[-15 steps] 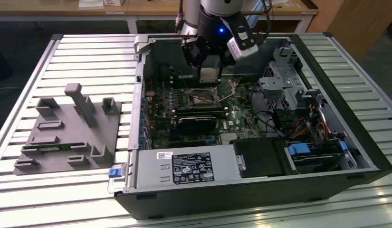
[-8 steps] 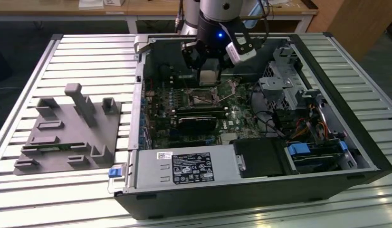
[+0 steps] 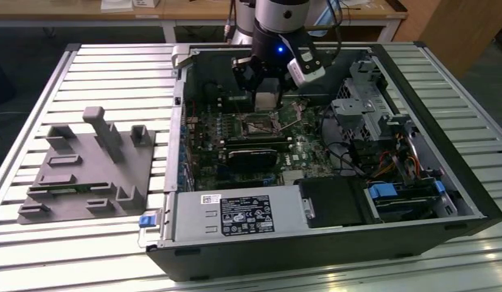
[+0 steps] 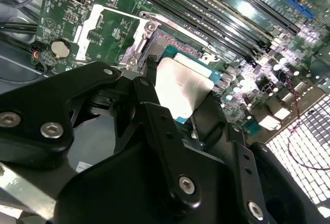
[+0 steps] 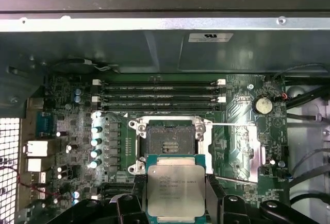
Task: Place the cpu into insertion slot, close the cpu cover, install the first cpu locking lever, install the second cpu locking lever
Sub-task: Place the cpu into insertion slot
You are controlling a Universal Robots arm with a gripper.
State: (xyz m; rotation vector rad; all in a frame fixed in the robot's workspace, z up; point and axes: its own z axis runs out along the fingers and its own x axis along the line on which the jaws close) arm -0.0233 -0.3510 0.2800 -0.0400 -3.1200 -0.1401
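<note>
The gripper [image 3: 267, 96] is hanging inside the open computer case [image 3: 316, 258], which is lying on the slatted worktop [image 3: 39, 79], and the claw is clenched on the cpu [image 3: 268, 100], its black fingers [image 5: 212, 198] pinching two opposite edges of the chip. In the first wrist view the cpu [image 5: 172, 190] is riding metal top up, above the motherboard [image 5: 67, 131] and overlapping one edge of the cpu socket [image 5: 167, 144], not seated in it. The socket's contact field is lying bare inside its silvery frame. The cpu cover [image 5: 252, 147] is standing swung open off the socket, on the side toward the coin-cell battery [image 5: 263, 105]. The memory sticks [image 5: 160, 92] are running along the socket's far side. In the exterior view a grey fixture block [image 3: 88, 164] is sitting near the worktop's edge at the exterior view's left, well apart from the case.
</note>
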